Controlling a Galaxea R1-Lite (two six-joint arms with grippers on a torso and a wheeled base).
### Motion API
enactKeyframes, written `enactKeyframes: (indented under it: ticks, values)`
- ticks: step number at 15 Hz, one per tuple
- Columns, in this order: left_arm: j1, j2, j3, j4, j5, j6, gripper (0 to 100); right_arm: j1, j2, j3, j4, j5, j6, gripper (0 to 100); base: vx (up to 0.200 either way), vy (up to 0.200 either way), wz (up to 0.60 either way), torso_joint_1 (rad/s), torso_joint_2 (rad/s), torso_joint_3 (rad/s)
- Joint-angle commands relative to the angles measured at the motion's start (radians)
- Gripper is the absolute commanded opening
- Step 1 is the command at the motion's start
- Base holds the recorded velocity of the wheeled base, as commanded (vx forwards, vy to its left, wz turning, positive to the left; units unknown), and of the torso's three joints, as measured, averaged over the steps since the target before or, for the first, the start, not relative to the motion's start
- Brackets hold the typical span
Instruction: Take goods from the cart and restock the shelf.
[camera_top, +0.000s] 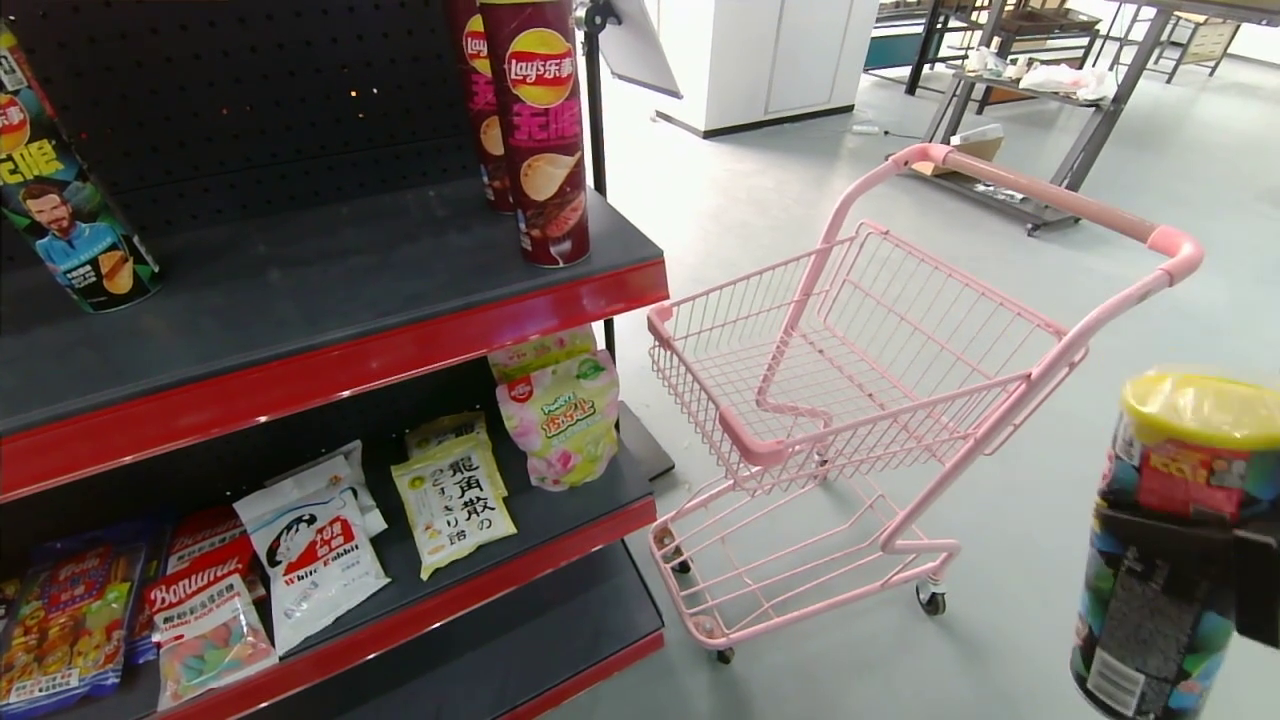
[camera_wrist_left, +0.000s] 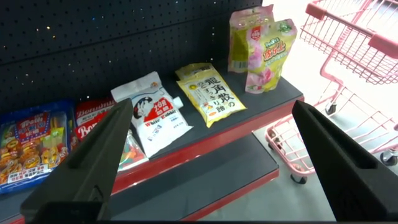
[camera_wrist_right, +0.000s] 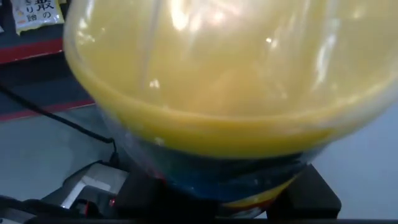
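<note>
Gripping yellow-lidded chip canister (camera_top: 1190, 440) upright, long axis vertical, with right gripper (camera_top: 1185, 560) pinched about its body, on the far side of the pink cart (camera_top: 745, 440) from the upper shelf (camera_top: 300, 290) lying leftward, with left gripper (camera_wrist_left: 211, 168) spread empty nearer it.

- The shelf (camera_top: 300, 270) fills the left of the frame; the cart (camera_top: 860, 340) stands just beside it, centre-right.
- Two cans (camera_top: 545, 130) stand on the upper board at top centre, one behind the other.
- A lone can (camera_top: 70, 220) is on the same board, upper left.
- Bags (camera_top: 310, 550) lie on the board below, lower left.
- A near can (camera_top: 1170, 540) is at the lower right edge, right of the cart.
</note>
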Motion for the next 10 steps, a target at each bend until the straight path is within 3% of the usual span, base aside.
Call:
enactKeyframes:
  ticks: [1, 5, 10]
  values:
    - [0.0, 0.001, 0.0, 0.0, 0.0, 0.0, 100, 0.001, -0.102, 0.046, 0.002, 0.0, -0.002, 0, 0.0, 0.0, 0.0, 0.0, 0.0, 0.0]
    - [-0.001, 0.01, 0.0, 0.002, 0.0, 0.003, 100, 0.006, -0.11, 0.072, 0.006, 0.001, -0.003, 0, 0.0, 0.0, 0.0, 0.018, -0.06, -0.036]
    - [-0.001, 0.009, 0.0, 0.0, 0.0, 0.003, 100, 0.006, -0.114, 0.075, 0.006, 0.001, -0.019, 0, 0.0, 0.0, 0.0, 0.157, -0.49, -0.321]
